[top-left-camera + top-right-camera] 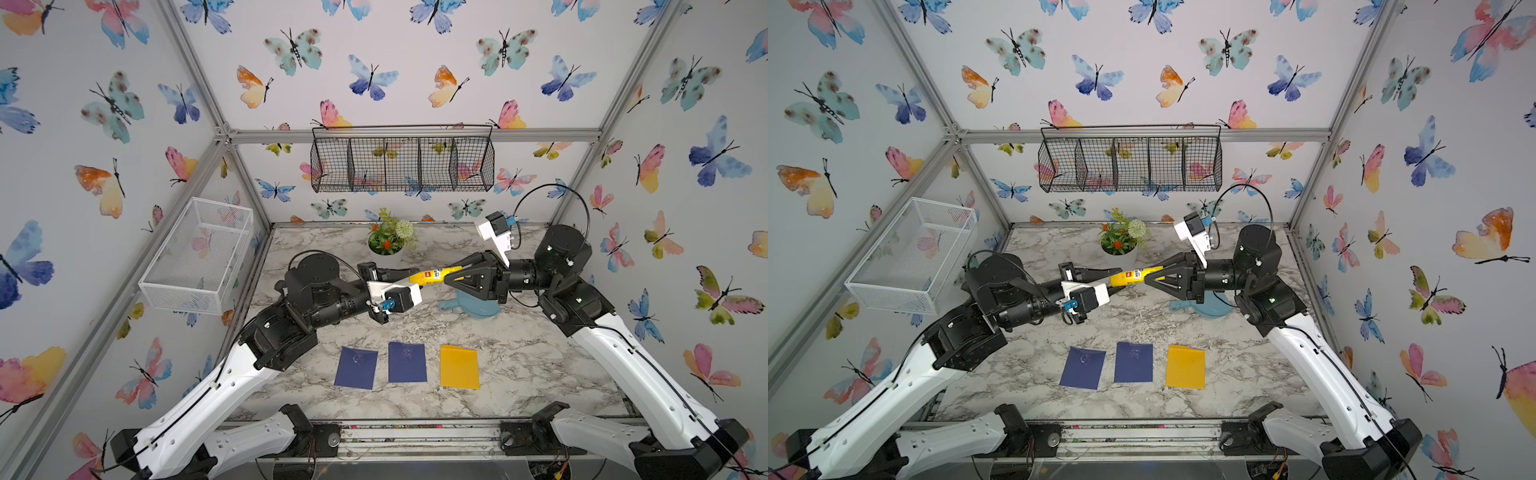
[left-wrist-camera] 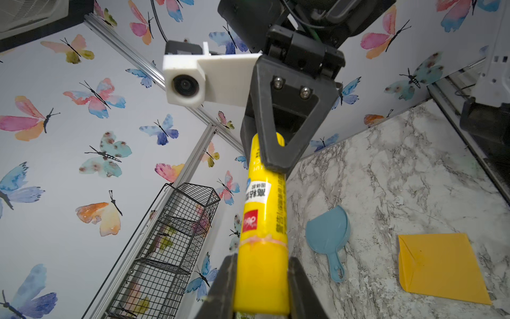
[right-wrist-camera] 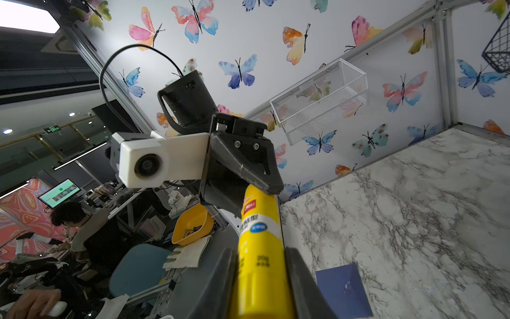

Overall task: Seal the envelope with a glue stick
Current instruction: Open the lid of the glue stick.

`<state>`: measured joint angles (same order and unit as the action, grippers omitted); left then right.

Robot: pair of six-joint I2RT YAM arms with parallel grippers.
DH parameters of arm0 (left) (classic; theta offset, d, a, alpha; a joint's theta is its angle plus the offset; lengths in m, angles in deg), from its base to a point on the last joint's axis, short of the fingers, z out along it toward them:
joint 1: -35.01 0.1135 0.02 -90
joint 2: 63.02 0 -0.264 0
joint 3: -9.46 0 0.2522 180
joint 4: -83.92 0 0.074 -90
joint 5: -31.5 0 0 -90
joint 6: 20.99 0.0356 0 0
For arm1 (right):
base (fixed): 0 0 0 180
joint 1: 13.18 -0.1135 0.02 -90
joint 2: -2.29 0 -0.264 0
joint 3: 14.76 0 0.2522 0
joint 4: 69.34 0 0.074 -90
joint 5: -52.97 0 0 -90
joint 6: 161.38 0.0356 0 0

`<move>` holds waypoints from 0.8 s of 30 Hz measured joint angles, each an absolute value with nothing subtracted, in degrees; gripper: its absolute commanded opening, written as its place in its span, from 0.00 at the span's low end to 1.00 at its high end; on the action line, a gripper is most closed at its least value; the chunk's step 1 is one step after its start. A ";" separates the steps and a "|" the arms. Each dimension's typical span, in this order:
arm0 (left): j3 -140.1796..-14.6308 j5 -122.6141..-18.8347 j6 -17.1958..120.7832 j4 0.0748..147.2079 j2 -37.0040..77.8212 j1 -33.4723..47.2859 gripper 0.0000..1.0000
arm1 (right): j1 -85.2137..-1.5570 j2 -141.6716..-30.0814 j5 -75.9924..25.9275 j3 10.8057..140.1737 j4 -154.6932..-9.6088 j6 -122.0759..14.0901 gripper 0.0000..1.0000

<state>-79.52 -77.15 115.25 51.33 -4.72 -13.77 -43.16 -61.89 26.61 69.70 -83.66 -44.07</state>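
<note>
Glue stick (image 3: pixel 260 234): a red logo patch is seen, its script not legible; white label printed with Chinese characters; "20g" is read on the yellow barrel. The stick is held level in the air above the marble table (image 1: pixel 519 361), far of the yellow envelope (image 1: pixel 459 368). The left gripper (image 1: pixel 409 277) is clamped on the cap end and the right gripper (image 1: pixel 448 277) on the opposite end, both narrowed to the tube's width

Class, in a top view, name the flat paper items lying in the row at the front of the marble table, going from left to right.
Left dark blue paper envelope → middle dark blue paper envelope → yellow paper envelope.
</note>
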 measured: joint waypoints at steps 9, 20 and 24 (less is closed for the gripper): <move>-80.72 -86.50 100.70 50.85 -5.13 -13.77 0.00 | -44.32 -56.69 24.46 69.67 -84.84 -60.85 0.04; -80.66 -92.47 90.18 50.02 -5.55 -13.27 0.00 | -44.97 -54.73 25.82 69.78 -85.74 -75.65 0.05; -80.31 -95.42 88.46 50.21 -5.66 -12.00 0.00 | -45.39 -54.05 25.21 69.78 -86.28 -78.62 0.05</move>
<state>-80.31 -95.42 88.46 50.21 -5.66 -12.00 -45.39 -54.05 25.21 69.78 -86.28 -78.62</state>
